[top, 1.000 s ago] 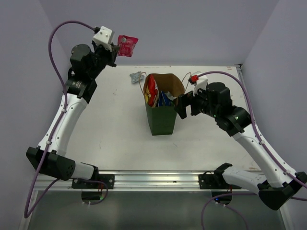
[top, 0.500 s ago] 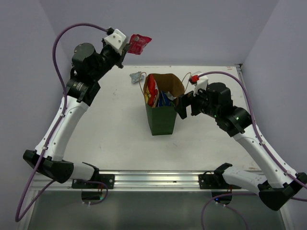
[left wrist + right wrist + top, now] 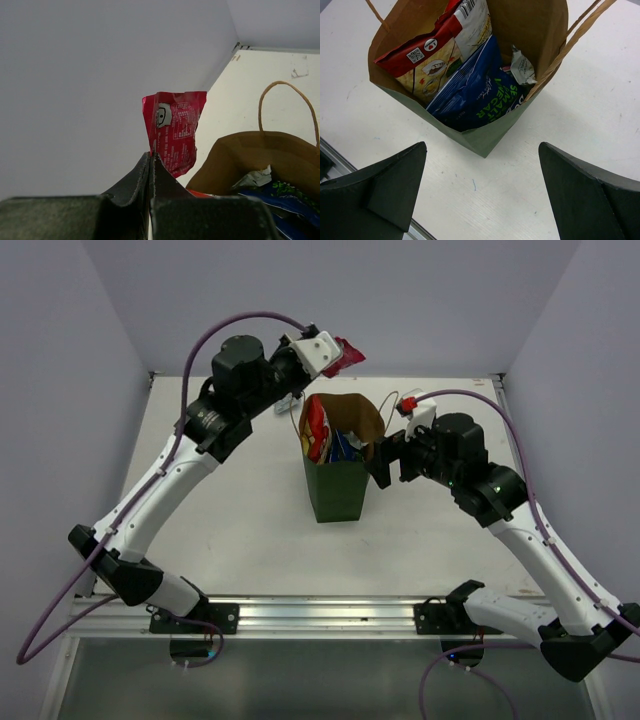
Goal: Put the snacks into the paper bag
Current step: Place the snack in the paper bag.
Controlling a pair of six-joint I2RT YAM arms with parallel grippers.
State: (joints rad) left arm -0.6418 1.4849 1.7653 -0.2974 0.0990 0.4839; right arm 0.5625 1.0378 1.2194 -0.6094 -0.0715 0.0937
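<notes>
- From the top camera, the paper bag (image 3: 340,490) stood upright in the middle of the table (image 3: 260,540). The left gripper (image 3: 333,353) was high up by the back of the bag's open top. It was pinched tight on a red packet (image 3: 348,355). The right gripper (image 3: 383,462) sat just beside the bag's right side, spread wide with nothing in it.
- From the left wrist camera, the left gripper (image 3: 151,157) was squeezed shut on the bottom edge of the red packet (image 3: 175,130). The bag's brown mouth (image 3: 240,155) was low and to the right, so the packet was not in yet.
- From the right wrist camera, the paper bag (image 3: 485,137) already had a chip bag (image 3: 435,55), a blue packet (image 3: 480,95) and a silver packet (image 3: 521,65) inside. The right gripper (image 3: 482,145) was wide open and empty.
- Most of the job looked done. The red packet was left to drop in. I could not tell if more snacks lay behind the arm.
</notes>
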